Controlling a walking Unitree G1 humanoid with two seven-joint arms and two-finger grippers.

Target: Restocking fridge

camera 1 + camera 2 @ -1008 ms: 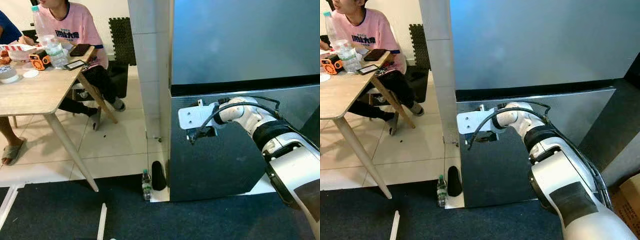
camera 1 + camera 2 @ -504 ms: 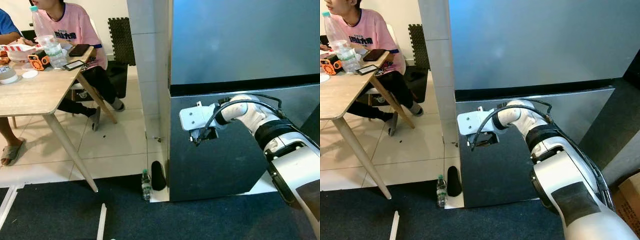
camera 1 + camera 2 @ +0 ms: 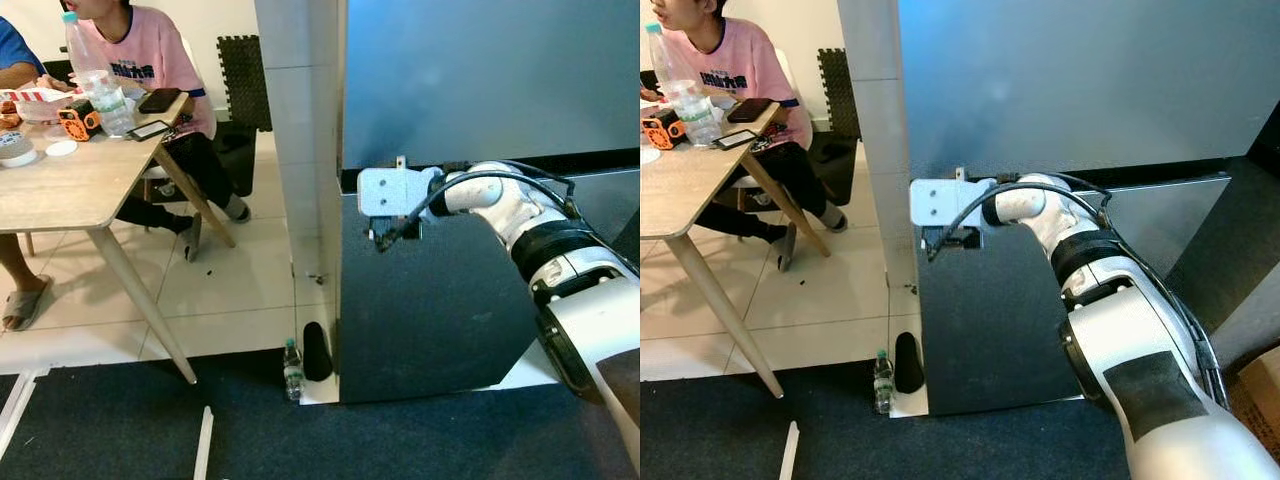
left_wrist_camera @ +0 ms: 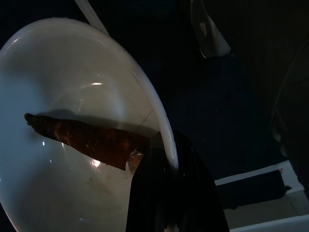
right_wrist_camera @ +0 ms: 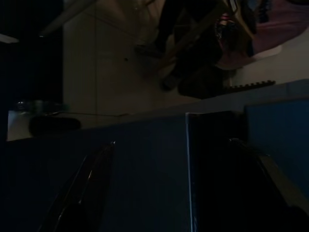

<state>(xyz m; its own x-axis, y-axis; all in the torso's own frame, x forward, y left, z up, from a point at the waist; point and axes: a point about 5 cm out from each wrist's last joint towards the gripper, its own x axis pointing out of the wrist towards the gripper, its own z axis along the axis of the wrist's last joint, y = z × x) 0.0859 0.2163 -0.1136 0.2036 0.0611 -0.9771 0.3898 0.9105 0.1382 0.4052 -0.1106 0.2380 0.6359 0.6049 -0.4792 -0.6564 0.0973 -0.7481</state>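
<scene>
The fridge (image 3: 480, 80) has a blue-grey upper door and a dark lower door (image 3: 440, 300). My right gripper (image 3: 385, 233) is at the fridge's left edge, level with the seam between the two doors. In the right wrist view its fingers (image 5: 87, 179) stand wide apart, open, with the door's edge (image 5: 188, 159) between them. My left gripper (image 4: 161, 145) is shut on the rim of a white plate (image 4: 58, 77), which carries a long brown piece of food (image 4: 91, 140).
A white tiled pillar (image 3: 300, 130) stands just left of the fridge. A small water bottle (image 3: 292, 368) and a dark object (image 3: 317, 352) sit on the floor at its foot. A wooden table (image 3: 70, 185) with seated people (image 3: 150, 60) is at the left. Dark carpet (image 3: 300, 440) lies in front.
My right gripper has risen from the lower door's face to the seam between the doors, at the left edge. The fridge and the table have stayed put.
</scene>
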